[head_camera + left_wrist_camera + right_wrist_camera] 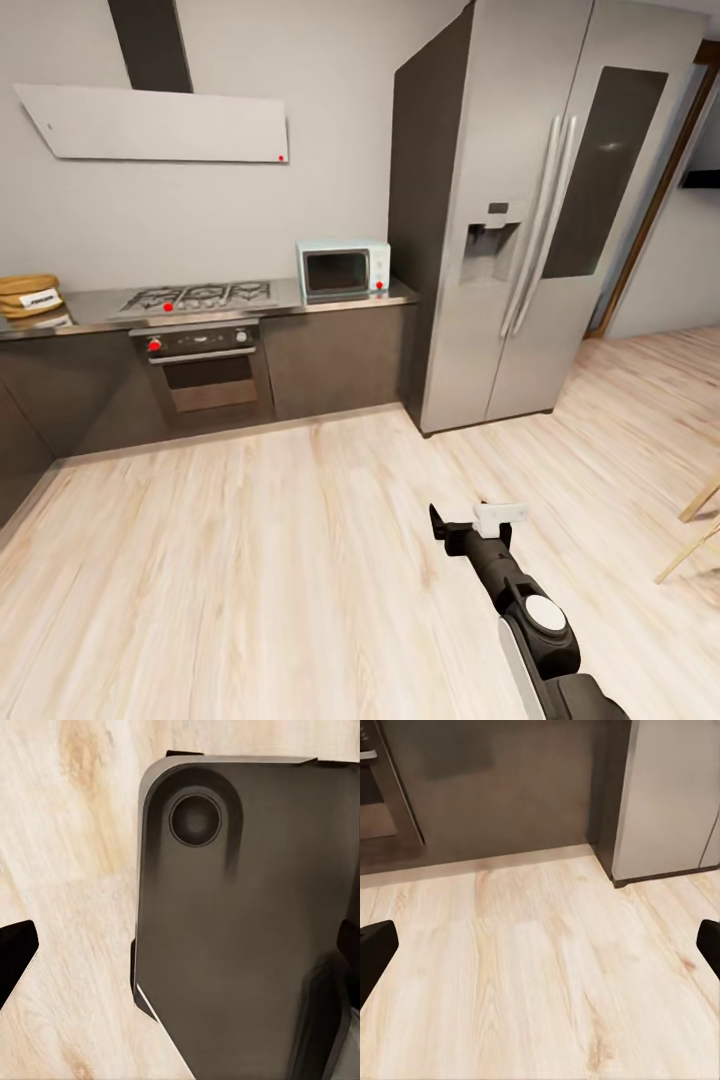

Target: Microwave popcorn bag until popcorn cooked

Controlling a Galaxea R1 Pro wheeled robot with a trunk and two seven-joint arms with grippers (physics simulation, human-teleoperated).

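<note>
- I am facing the kitchen from out on the wooden floor (pixel 250 560), well away from the steel worktop (pixel 100 305).
- The microwave (pixel 343 269) is standing at the right end of that worktop, just beside the tall fridge (pixel 540 200), with its dark door closed.
- The popcorn bag (pixel 30 295) is sitting at the far left end of the same worktop, well apart from the microwave; the gas hob (pixel 197 295) lies between them, with the built-in oven (pixel 207 375) below it.
- I am holding my right arm out low over the floor; my right gripper (pixel 470 525) is touching nothing.
- In the right wrist view my two fingertips (pixel 375 952) are showing at opposite edges, so I am keeping them spread wide with nothing between them, pointed at the floor (pixel 540 975) before the dark cabinets (pixel 502 787).
- In the left wrist view my left fingers (pixel 15 956) are likewise spread wide and empty, hanging over a dark part of my own body (pixel 247 930) and the floor.
</note>
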